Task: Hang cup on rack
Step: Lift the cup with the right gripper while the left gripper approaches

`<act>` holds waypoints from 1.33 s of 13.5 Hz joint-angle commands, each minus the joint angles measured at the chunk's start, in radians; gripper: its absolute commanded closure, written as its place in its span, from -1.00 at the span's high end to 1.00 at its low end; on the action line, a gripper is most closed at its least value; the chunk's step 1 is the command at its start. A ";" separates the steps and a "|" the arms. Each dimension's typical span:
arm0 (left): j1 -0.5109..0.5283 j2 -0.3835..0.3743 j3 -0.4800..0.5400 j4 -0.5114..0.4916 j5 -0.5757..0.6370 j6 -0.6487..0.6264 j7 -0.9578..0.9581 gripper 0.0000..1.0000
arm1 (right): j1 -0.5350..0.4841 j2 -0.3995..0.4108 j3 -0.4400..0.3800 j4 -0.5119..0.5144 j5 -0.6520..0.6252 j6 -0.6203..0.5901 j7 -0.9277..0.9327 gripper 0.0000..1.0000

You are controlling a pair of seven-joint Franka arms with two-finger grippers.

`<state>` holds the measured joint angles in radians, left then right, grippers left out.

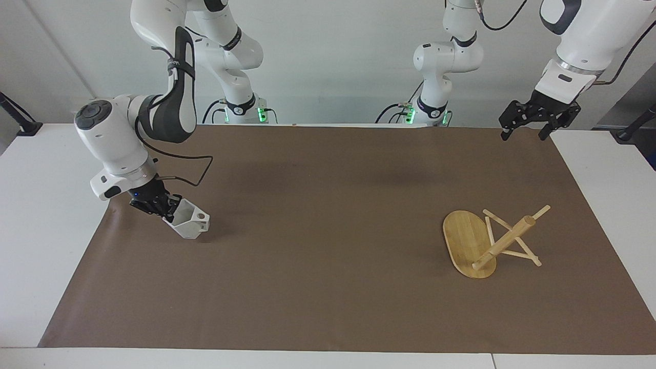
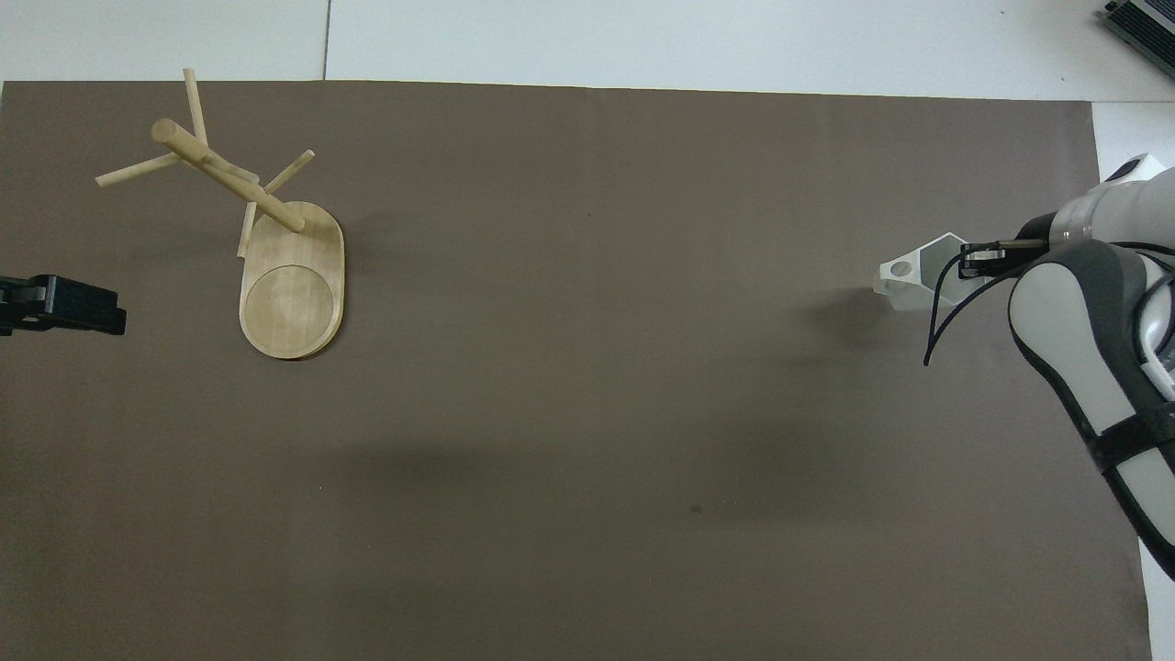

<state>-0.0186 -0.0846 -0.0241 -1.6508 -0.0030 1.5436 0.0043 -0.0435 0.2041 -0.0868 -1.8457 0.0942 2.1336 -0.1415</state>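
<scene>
Your right end effector (image 1: 165, 211) is clamped on the cup (image 1: 190, 224), just off the desk (image 1: 328, 287) — the rack (image 1: 474, 246) well apart, unused; left end effector (image 1: 528, 128) spread, waiting.

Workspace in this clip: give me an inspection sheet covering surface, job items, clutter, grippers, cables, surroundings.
Surface: brown mat on a white table.
Job items: white cup held tilted at the right arm's end; rack stands empty at the left arm's end.
Clutter: nothing seen.
Grippers: right gripper shut on the cup's rim; left gripper open, waiting over the mat's edge near its base.
Cables: black cable loops from the right wrist.
Surroundings: white wall; green lights at both arm bases.
</scene>
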 commanded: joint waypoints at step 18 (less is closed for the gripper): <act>-0.046 -0.267 -0.020 -0.454 -0.644 0.137 -1.268 1.00 | -0.004 -0.233 0.237 0.095 0.442 -0.363 0.056 -0.93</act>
<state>-0.0708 -0.2787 -0.0505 -2.0028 -0.5635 1.6038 -1.1846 -0.0409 -0.0121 0.1128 -1.7526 0.4825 1.7979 -0.1159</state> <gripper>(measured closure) 0.000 0.956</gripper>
